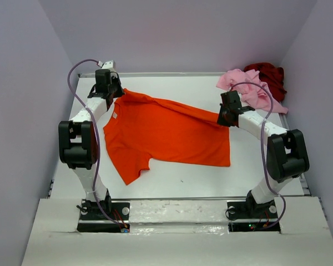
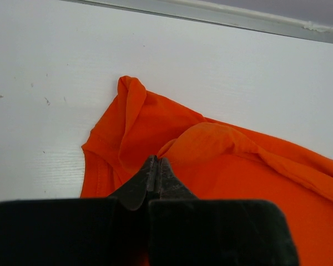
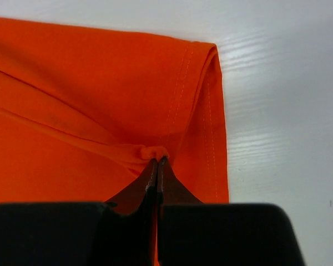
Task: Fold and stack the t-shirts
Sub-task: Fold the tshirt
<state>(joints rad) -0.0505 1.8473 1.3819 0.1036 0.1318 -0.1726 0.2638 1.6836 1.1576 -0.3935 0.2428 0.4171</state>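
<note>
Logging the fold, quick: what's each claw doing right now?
Left claw: closed, pinching the orange t-shirt.
Right claw: closed, pinching the same shirt near its hem.

Top view: red shirt (image 1: 270, 76) partly hidden behind pink shirt (image 1: 250, 91); gripped corners of orange shirt (image 1: 166, 133) covered by left gripper (image 1: 119, 93) and right gripper (image 1: 222, 119). Wrist views: orange shirt cut off at frame edges, lower part behind fingers (image 2: 139, 191)

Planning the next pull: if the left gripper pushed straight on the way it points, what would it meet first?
The orange t-shirt itself: the left gripper, shut on it, faces a bunched fold. Beyond lies white table, then probably its far rail.
</note>
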